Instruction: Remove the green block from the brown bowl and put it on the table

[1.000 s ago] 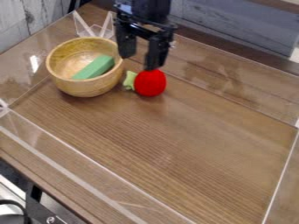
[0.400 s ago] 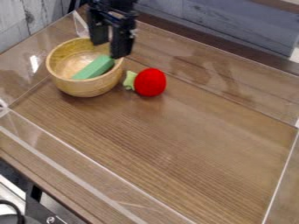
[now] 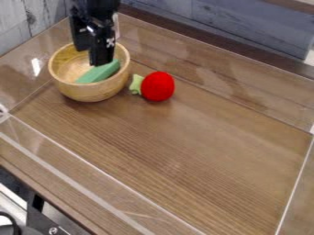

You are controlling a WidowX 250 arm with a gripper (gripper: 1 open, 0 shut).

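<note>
A: So, what is changing?
B: The black gripper [image 3: 94, 52], jaws spread wide and holding nothing, is shifting left over the one tan wooden bowl [image 3: 64, 85].
A: And inside?
B: One mint-green flat block [image 3: 105, 72] is lying there; one red round toy [image 3: 157, 86] is sitting beside it on the brown wood-grain table [image 3: 185, 156].

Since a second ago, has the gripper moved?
Yes. The gripper moved left, from above the red toy to over the brown bowl.

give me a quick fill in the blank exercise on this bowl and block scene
1. The green block lies inside the ____ bowl.
2. The gripper hangs above the bowl with its jaws ____.
3. The round toy beside the bowl is mostly ____.
4. The toy rests on the ____.

Missing words: brown; open; red; table
</note>
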